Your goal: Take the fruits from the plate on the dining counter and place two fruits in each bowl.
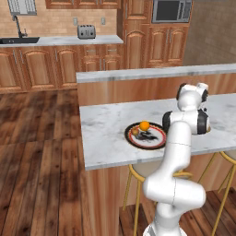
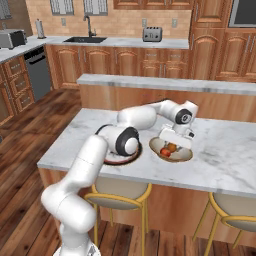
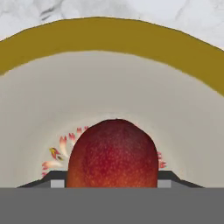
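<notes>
My gripper (image 2: 170, 144) hangs low over the shallow tan bowl (image 2: 185, 156) on the dining counter (image 2: 225, 160), shut on the red apple (image 3: 112, 153). In the hand view the apple sits between the two dark fingertips (image 3: 57, 182), just above the bowl's pale inside (image 3: 112, 83). In the right base view the apple (image 2: 167, 150) shows as a red and orange blob inside the bowl. To the left, the black-rimmed plate (image 1: 159, 140) carries a bright orange (image 1: 144, 125) and a brownish-orange fruit (image 1: 135, 131). My own arm hides the bowl in the left base view.
A raised ledge (image 1: 152, 73) runs behind the dining counter (image 1: 103, 133). Yellow-legged stools (image 2: 120, 192) stand under its front edge. The kitchen worktop with a toaster (image 1: 86, 32) and a sink lies far behind. Bare marble stretches right of the bowl.
</notes>
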